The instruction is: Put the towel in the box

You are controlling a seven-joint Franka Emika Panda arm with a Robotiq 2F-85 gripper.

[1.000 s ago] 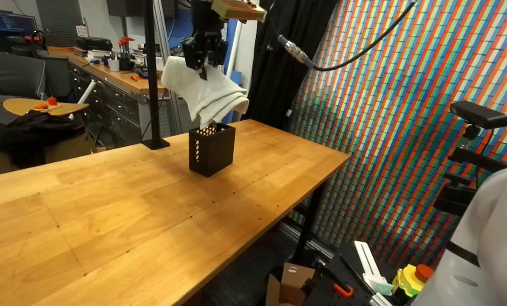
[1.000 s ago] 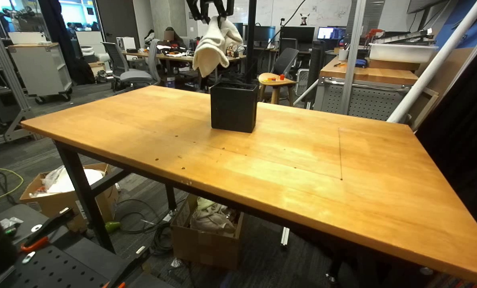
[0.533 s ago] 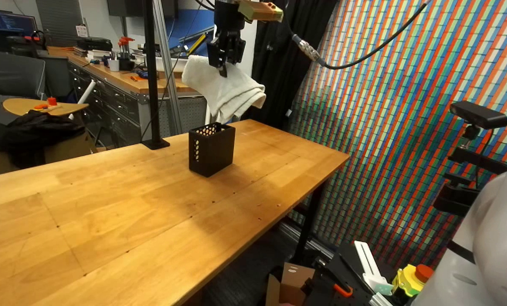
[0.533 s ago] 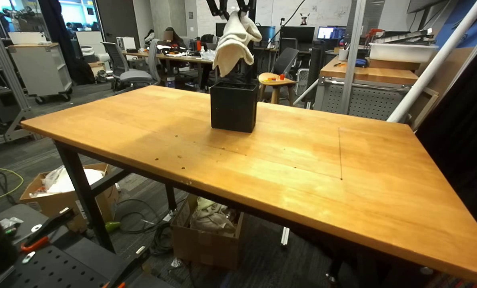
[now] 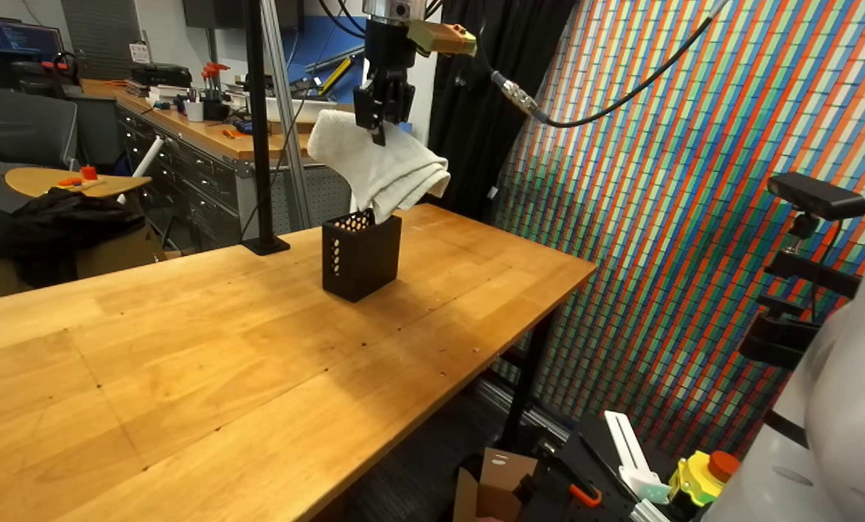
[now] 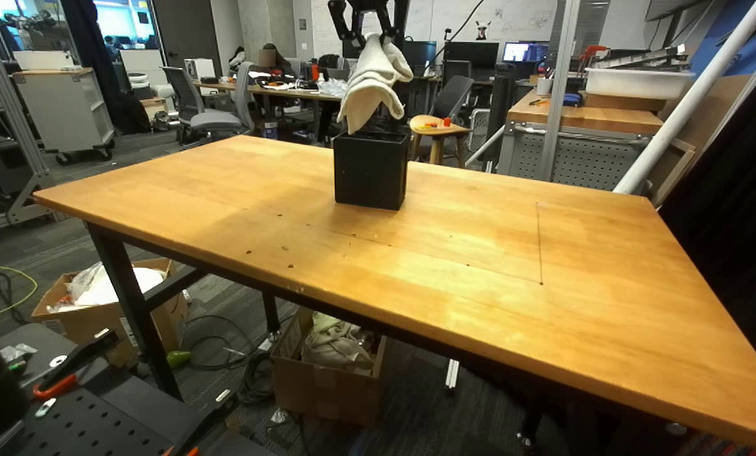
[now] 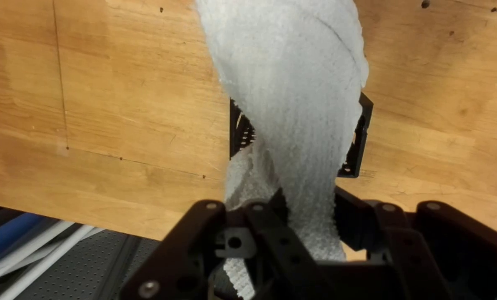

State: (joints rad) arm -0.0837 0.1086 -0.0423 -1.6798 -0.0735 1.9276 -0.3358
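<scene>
The towel (image 5: pixel 381 163) is off-white and folded. It hangs from my gripper (image 5: pixel 380 134) above the black box (image 5: pixel 363 257), which stands upright on the wooden table. In an exterior view the towel (image 6: pixel 374 85) hangs with its lowest corner close to the box's (image 6: pixel 371 171) rim; I cannot tell if they touch. The gripper (image 6: pixel 372 42) has its fingers closed on the towel's upper part. In the wrist view the towel (image 7: pixel 298 100) runs between the fingers (image 7: pixel 310 204) and covers most of the box's opening; parts of its rim (image 7: pixel 358 154) show on both sides.
The wooden table (image 5: pixel 185 348) carries a black upright pole (image 5: pixel 262 181) at its edge, near the box. A workbench with tools (image 5: pixel 207 138) stands behind. A cardboard box with cloths (image 6: pixel 327 392) sits on the floor under the table.
The gripper and towel have moved to the right in both exterior views, then lowered a little toward the box. The grip on the towel and the box's place are the same.
</scene>
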